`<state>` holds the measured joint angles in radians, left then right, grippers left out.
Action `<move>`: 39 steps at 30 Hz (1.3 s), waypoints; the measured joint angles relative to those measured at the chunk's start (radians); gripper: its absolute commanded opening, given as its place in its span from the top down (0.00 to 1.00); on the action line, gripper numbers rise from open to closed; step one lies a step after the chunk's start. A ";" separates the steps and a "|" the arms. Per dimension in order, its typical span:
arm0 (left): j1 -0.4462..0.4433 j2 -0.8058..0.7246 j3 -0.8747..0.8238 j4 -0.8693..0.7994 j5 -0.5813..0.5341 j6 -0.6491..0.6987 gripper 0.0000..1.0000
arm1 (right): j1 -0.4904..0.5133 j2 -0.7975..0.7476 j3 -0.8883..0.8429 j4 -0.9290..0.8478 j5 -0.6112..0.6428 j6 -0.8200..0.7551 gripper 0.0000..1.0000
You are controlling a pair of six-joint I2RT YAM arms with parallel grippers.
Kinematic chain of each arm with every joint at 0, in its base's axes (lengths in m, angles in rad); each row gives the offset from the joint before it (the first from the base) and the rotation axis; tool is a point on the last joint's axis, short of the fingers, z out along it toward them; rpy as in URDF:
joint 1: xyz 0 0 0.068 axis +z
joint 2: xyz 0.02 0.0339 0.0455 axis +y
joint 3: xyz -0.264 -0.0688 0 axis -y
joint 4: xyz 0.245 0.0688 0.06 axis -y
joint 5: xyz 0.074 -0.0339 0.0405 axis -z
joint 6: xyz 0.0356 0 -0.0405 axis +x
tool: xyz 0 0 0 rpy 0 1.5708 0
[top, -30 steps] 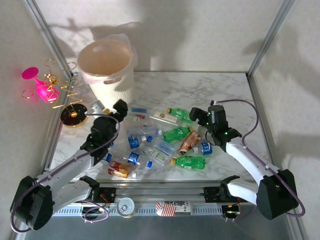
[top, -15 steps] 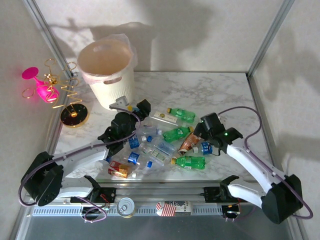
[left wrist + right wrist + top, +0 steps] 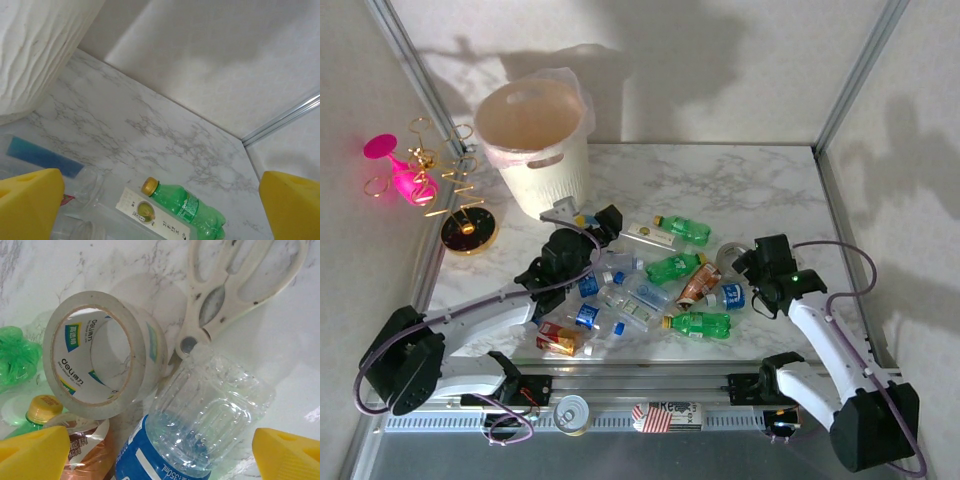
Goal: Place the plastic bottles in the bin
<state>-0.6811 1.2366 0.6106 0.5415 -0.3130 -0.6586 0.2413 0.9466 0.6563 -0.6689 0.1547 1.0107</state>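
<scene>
From above, crumpled plastic bottles (image 3: 642,290) litter the marble bench (image 3: 720,180) before the ribbed cream bin (image 3: 558,185). Left wrist: left hand (image 3: 160,177) spread wide, empty, a green bottle (image 3: 186,208) lying ahead. Right wrist: right hand (image 3: 161,434) (likewise unclenched) straddles a clear ridged bottle (image 3: 210,412) beside a tape roll (image 3: 100,356)

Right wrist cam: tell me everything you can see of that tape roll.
The tape roll is a thick ring of translucent whitish tape on a white core printed with blue and green deli logos. It lies flat on the marble table, hole toward the wrist camera. The base of the clear blue-labelled bottle rests against its side, white scissors lie behind, and a brown-labelled bottle sits by its lower rim.
</scene>
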 measured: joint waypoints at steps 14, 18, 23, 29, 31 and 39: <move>0.000 -0.011 -0.037 0.000 -0.035 0.000 0.00 | -0.082 0.007 -0.162 0.136 -0.161 0.087 0.15; 0.000 -0.011 -0.037 0.000 -0.045 0.000 0.00 | -0.087 0.024 -0.188 0.183 -0.160 0.098 0.20; 0.000 -0.011 -0.037 0.000 -0.051 0.000 0.00 | -0.089 0.051 -0.208 0.232 -0.159 0.104 0.21; 0.000 -0.011 -0.037 0.000 -0.055 0.000 0.00 | -0.089 0.077 -0.229 0.278 -0.156 0.105 0.26; 0.000 -0.012 -0.037 0.000 -0.056 0.000 0.00 | -0.089 0.079 -0.231 0.286 -0.155 0.105 0.31; 0.005 -0.042 -0.037 0.000 -0.061 0.019 0.01 | -0.089 -0.008 -0.211 0.278 -0.147 0.055 0.47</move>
<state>-0.6762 1.1950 0.5735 0.5419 -0.3737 -0.6395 0.1528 0.9386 0.4450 -0.3908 0.0074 1.0660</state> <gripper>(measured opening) 0.995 0.581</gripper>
